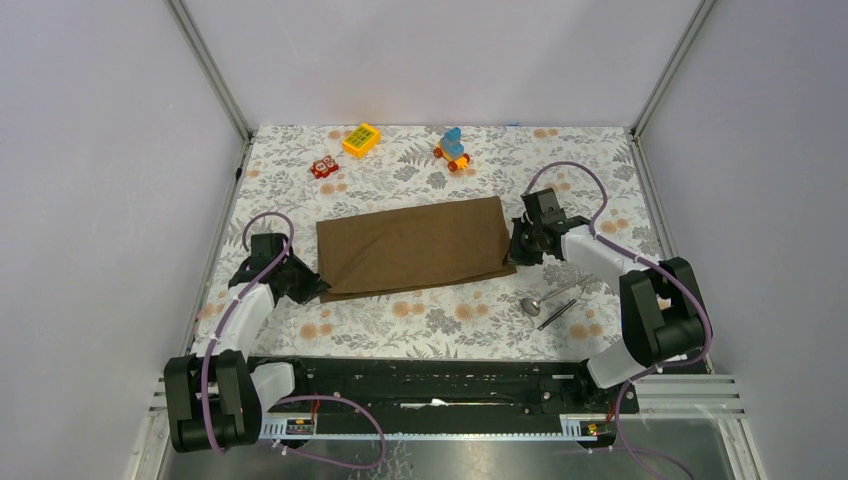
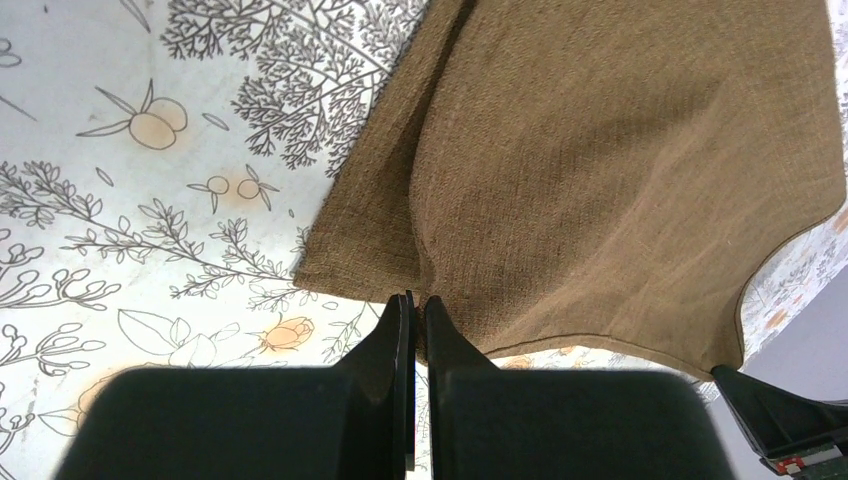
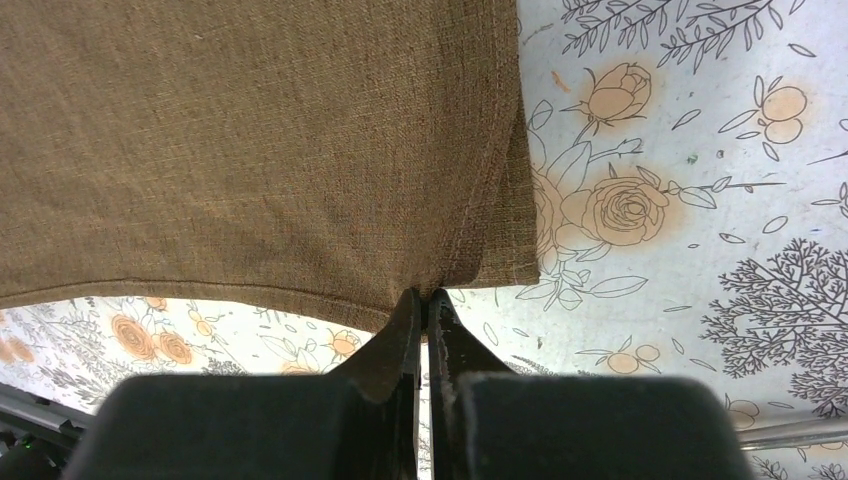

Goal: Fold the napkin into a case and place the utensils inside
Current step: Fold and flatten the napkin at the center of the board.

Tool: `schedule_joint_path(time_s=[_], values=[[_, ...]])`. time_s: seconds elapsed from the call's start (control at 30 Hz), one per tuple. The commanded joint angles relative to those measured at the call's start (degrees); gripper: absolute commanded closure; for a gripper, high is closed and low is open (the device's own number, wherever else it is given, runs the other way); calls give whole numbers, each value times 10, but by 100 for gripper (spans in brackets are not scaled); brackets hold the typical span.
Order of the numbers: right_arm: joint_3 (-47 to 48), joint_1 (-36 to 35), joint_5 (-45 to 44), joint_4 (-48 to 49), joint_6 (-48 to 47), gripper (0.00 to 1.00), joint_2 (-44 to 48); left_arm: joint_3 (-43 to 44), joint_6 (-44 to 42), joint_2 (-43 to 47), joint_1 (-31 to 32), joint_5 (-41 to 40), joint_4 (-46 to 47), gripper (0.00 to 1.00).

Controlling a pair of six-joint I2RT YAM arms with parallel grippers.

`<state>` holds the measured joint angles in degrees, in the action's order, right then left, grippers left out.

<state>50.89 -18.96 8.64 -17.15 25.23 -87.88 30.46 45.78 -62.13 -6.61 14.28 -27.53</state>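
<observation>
Brown napkin (image 1: 412, 247) lay lengthwise between our grippers.
Left gripper (image 2: 418, 302) and right gripper (image 3: 422, 296) pinched shut on its near corners; spoon (image 1: 533, 303) lay nearer our right.

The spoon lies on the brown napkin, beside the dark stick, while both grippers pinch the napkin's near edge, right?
No: the spoon lies on the tablecloth, clear of the napkin, as the top external view shows. It is beside the dark stick, and the left gripper and right gripper do pinch the napkin's near edge.
</observation>
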Motion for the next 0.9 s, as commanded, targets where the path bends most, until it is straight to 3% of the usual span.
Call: schedule_joint_path(time_s=[0.0,0.87], values=[[-3,2,-6,11,-9,100,-11,-8,19,-11,-2,-19,0,100],[-6,4,-23,26,-6,100,-56,-26,48,-53,0,-36,1,100]])
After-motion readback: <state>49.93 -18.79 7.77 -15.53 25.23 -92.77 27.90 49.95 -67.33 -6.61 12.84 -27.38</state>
